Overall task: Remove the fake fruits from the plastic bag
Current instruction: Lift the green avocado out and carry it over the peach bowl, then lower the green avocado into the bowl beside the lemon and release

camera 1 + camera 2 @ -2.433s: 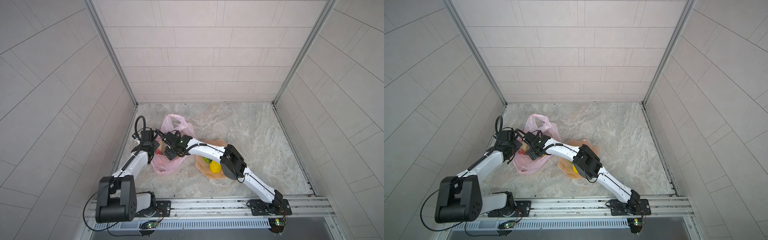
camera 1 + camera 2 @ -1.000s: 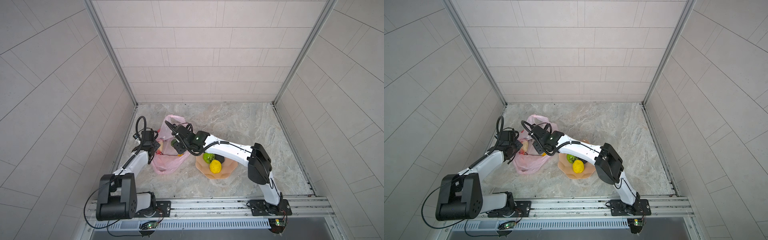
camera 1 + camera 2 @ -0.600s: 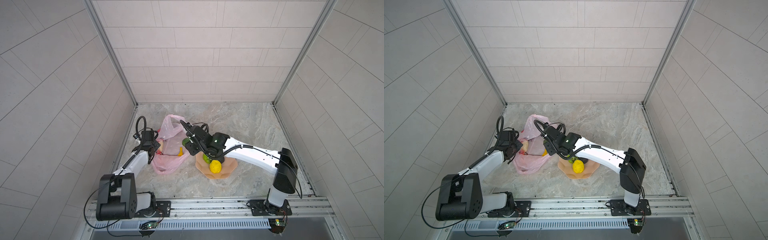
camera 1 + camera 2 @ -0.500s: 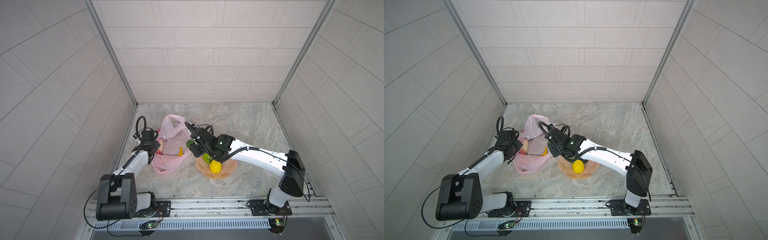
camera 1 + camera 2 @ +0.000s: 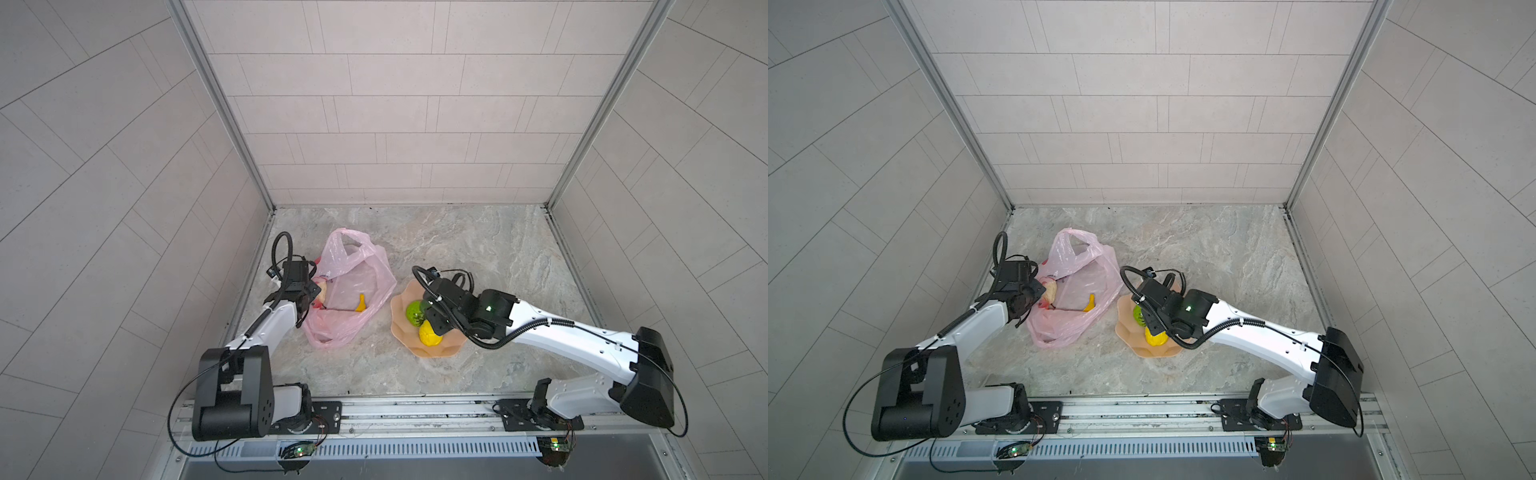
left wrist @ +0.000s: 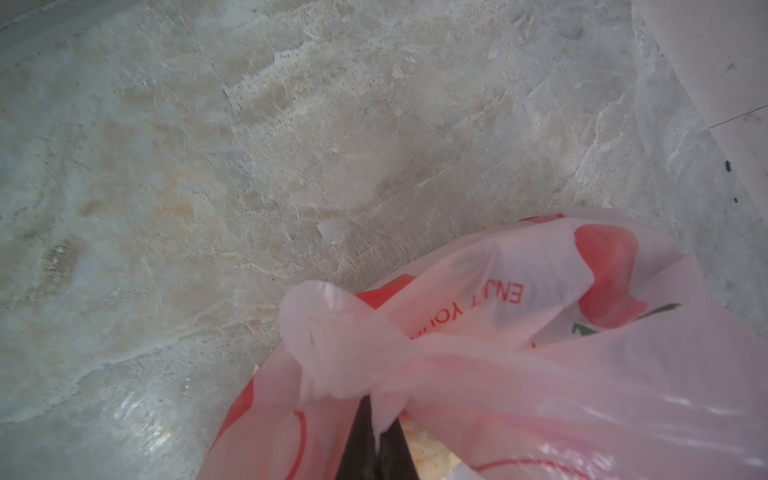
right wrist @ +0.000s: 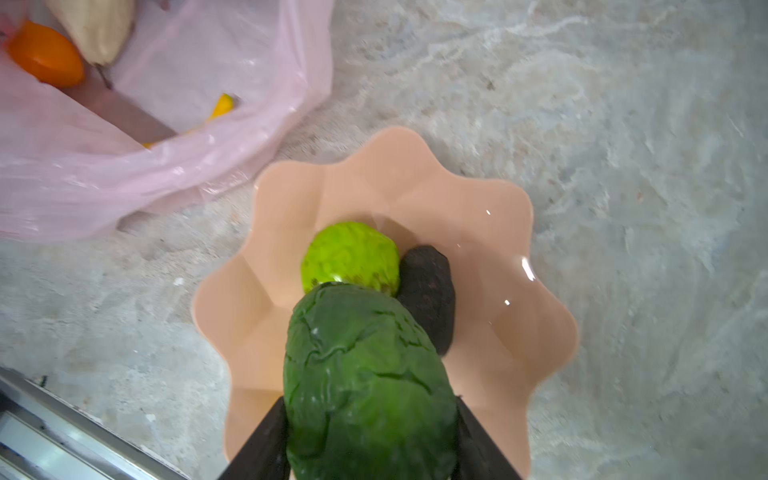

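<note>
Bright, even light, faint shadows; glare specks on the dish (image 7: pixel 498 249), plastic bag (image 6: pixel 457 353) softly blurred.

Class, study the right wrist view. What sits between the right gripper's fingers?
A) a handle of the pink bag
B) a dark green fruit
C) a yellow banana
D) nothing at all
B: a dark green fruit is clamped between the fingers of the right gripper, over the peach dish.
</note>
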Motion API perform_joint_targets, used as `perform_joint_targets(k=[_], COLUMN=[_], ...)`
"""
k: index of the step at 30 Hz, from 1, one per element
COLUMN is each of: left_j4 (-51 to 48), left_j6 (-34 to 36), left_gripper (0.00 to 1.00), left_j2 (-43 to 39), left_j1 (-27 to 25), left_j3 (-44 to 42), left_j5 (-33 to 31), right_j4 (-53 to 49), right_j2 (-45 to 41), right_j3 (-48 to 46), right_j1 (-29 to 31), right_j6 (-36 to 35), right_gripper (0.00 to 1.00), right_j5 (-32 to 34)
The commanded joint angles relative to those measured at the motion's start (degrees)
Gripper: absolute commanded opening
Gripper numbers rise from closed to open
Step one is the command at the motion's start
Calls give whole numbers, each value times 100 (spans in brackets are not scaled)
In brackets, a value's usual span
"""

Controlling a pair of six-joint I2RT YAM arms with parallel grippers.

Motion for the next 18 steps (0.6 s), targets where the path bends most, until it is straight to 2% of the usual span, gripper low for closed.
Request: perform_joint_targets(k=[1,6,18], left_j4=[-9,-10,-2], left_j6=[92,92,92], left_gripper=[2,2,2], left_j2=[35,58,74], left_j1=[-7,-12,-29], left_j3=[67,70,70], left_j5=[-32,-43,-41], right_j4=[-584,-804,-755], right_j2=[-303,-499,-104], right_j3=[-271,-597,-832], right_j1=[-61,-89,-108], right_j6=[230,358,435], right_gripper=[54,54,54], right_j5=[264,221,-43])
